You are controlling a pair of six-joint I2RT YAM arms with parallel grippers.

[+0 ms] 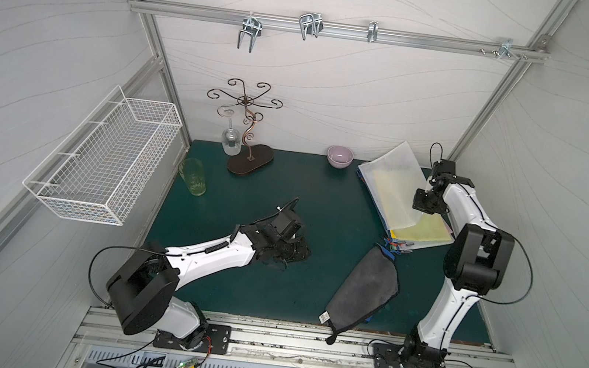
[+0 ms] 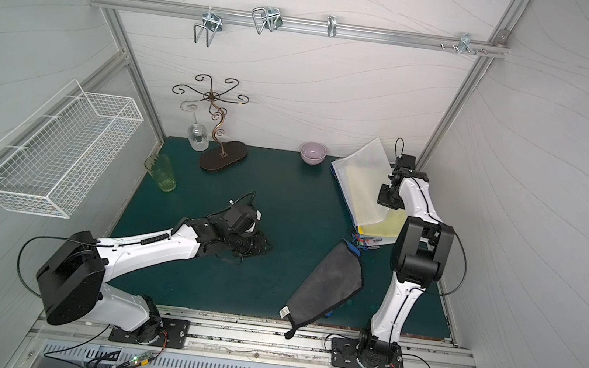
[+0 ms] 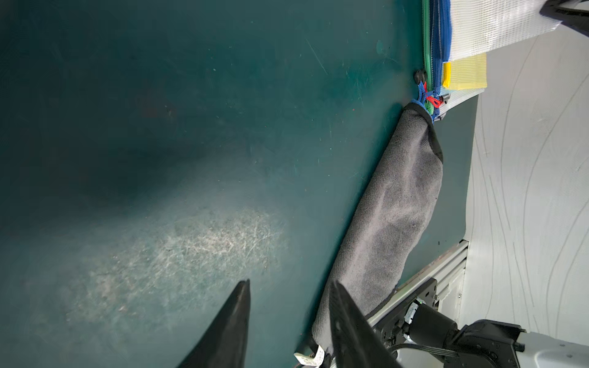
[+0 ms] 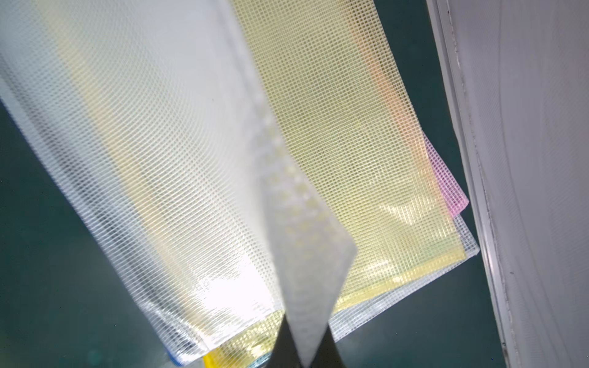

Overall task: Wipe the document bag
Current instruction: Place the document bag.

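A white wire basket [image 1: 103, 159] hangs on the left wall. On the green counter [image 1: 302, 201] a lilac bowl [image 1: 340, 156] sits at the back with its pale inside facing up. A green tumbler [image 1: 193, 176] stands upright near the left edge. 1 wine glass [image 1: 230, 139] hangs bowl-down from a scrolled metal stand [image 1: 249, 136].

The document bag [image 1: 393, 182], a white translucent mesh pouch, tops a stack of pouches at the far right of the counter. Its edge toward the right wall is raised, and the opposite edge rests on the stack. Yellow shows through it, and what is inside cannot be told.

The right wrist view shows the layers beneath: a yellow pouch [image 4: 350, 143], a pink corner [image 4: 452, 194] and a clear pouch at the bottom. The left wrist view shows the stack's zip pulls [image 3: 430, 100] touching the far corner of the grey cloth [image 3: 392, 207]. Both top views show the cloth lying flat between the 2 arms, its near end hanging over the counter's front edge onto the rail.

The right jaws, on the right arm [image 1: 463, 211], are pinched tight on the bag's raised edge, with mesh squeezed between them. The left jaws, on the left arm [image 1: 206, 254], are low over mid-counter and about half apart. They hold nothing, sit above bare scuffed surface, and are apart from the cloth.
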